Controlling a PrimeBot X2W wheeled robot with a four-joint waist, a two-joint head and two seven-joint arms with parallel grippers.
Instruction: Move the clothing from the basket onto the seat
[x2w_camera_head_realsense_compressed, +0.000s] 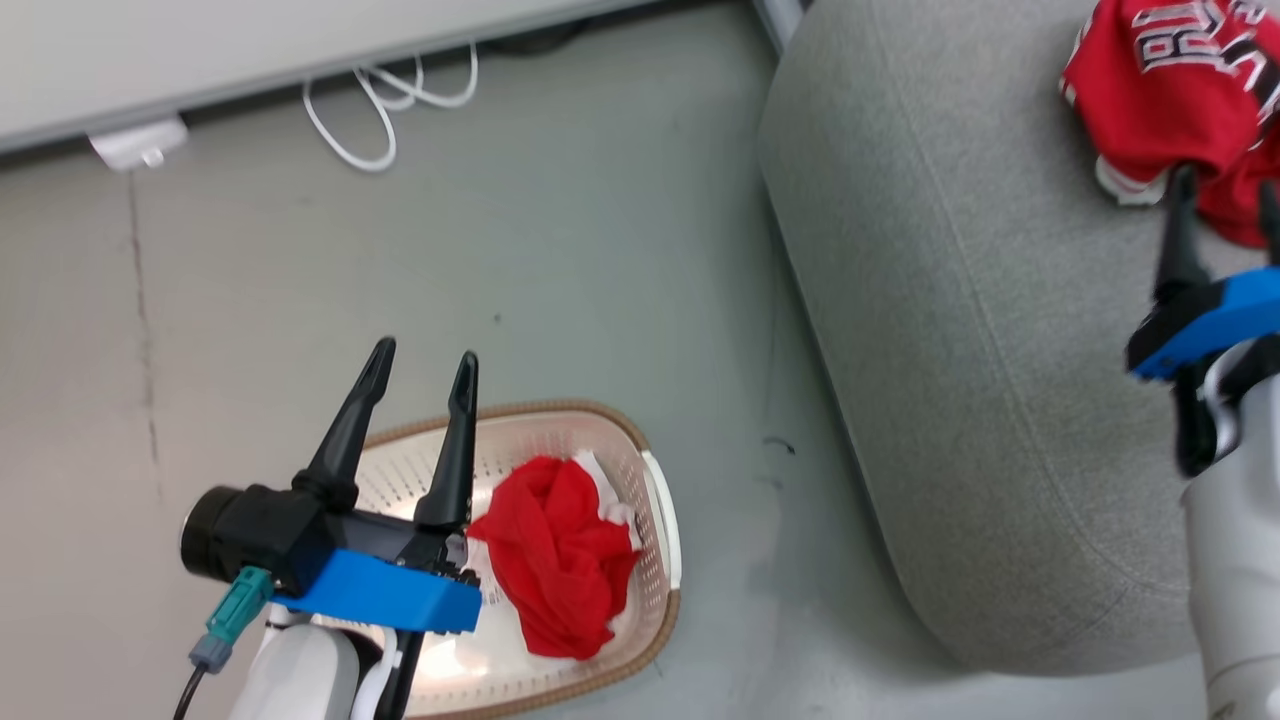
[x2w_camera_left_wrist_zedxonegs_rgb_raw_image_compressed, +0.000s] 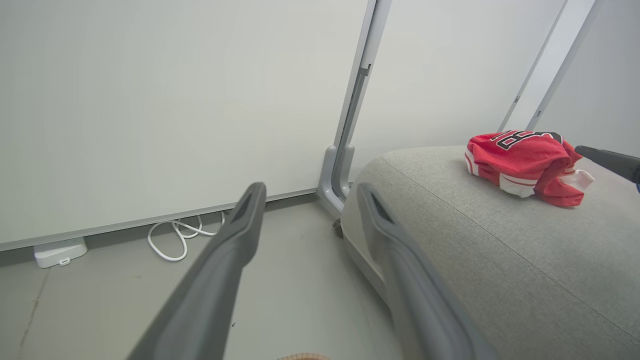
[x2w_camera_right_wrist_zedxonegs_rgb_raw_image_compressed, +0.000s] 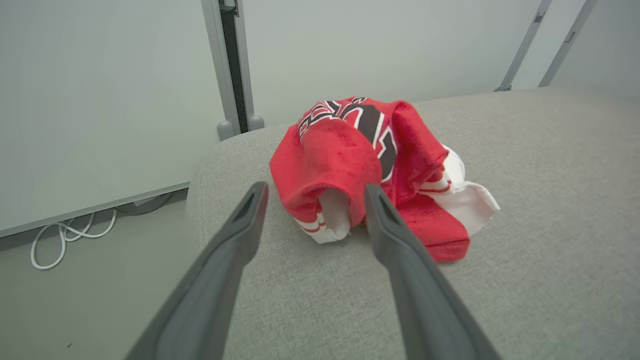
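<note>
In the head view, the basket (x2w_camera_head_realsense_compressed: 662, 500) stands on the grey floor (x2w_camera_head_realsense_compressed: 500, 250) at the lower middle. It holds 1 crumpled red garment (x2w_camera_head_realsense_compressed: 560, 560) with white trim, lying against its right wall; the rest of the basket's bottom is bare. The left gripper (x2w_camera_head_realsense_compressed: 425, 352) hangs above the basket's left part with its 2 fingers spread wide and nothing between them. To the right is the seat (x2w_camera_head_realsense_compressed: 950, 350), and the jersey (x2w_camera_head_realsense_compressed: 1170, 90) lies on it near the upper right corner. The right gripper (x2w_camera_head_realsense_compressed: 1227, 185) is just below the jersey, fingers pointing at it. A white cable (x2w_camera_head_realsense_compressed: 390, 110) lies on the floor by the wall.

In the left wrist view, the left gripper (x2w_camera_left_wrist_zedxonegs_rgb_raw_image_compressed: 311, 189) points over the floor toward the wall, jaws wide and empty. A small piece of the basket's brown rim (x2w_camera_left_wrist_zedxonegs_rgb_raw_image_compressed: 302, 356) shows at the bottom edge. The jersey (x2w_camera_left_wrist_zedxonegs_rgb_raw_image_compressed: 525, 160) rests on top of the seat (x2w_camera_left_wrist_zedxonegs_rgb_raw_image_compressed: 500, 250), and 1 dark finger of the right gripper (x2w_camera_left_wrist_zedxonegs_rgb_raw_image_compressed: 607, 160) comes in from the right edge, close beside it.

In the right wrist view, the right gripper (x2w_camera_right_wrist_zedxonegs_rgb_raw_image_compressed: 315, 187) has its jaws wide apart and holds nothing. The jersey (x2w_camera_right_wrist_zedxonegs_rgb_raw_image_compressed: 350, 150) lies bunched on the seat (x2w_camera_right_wrist_zedxonegs_rgb_raw_image_compressed: 550, 200) just beyond the fingertips (whether the right tip touches the cloth, I cannot tell).
</note>
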